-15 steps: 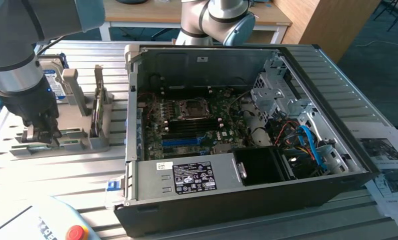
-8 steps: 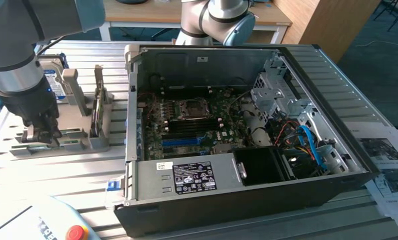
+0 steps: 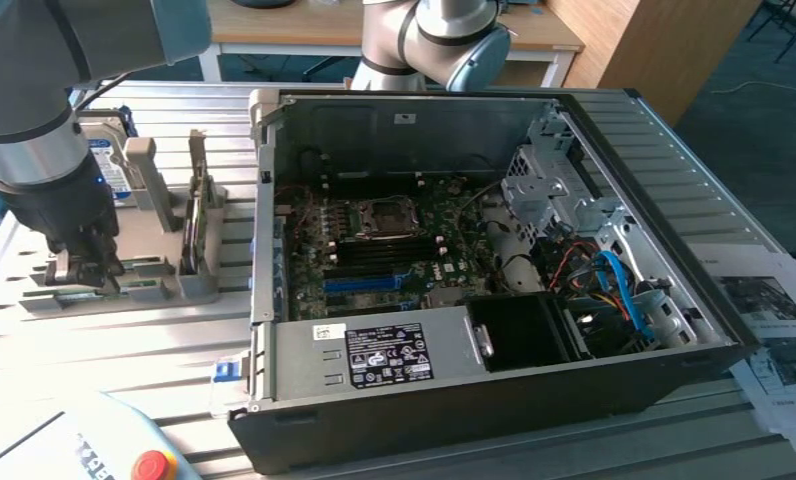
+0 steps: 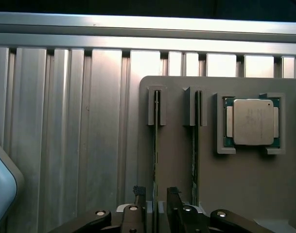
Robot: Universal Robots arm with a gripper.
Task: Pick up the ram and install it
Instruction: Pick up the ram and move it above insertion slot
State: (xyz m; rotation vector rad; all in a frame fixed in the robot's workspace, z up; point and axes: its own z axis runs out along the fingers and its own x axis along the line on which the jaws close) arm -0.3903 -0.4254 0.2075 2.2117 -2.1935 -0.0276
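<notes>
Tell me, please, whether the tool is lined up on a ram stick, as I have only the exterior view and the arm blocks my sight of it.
Observer: In the wrist view the tool is open and straddles one ram stick, with a finger on each side.
Operator: Which stick is that?
Observer: The one farther from the processor; the second stick stands in the slot between them.
Operator: How does the processor sit?
Observer: It lies flat in a square pocket of the grey holder.
</notes>
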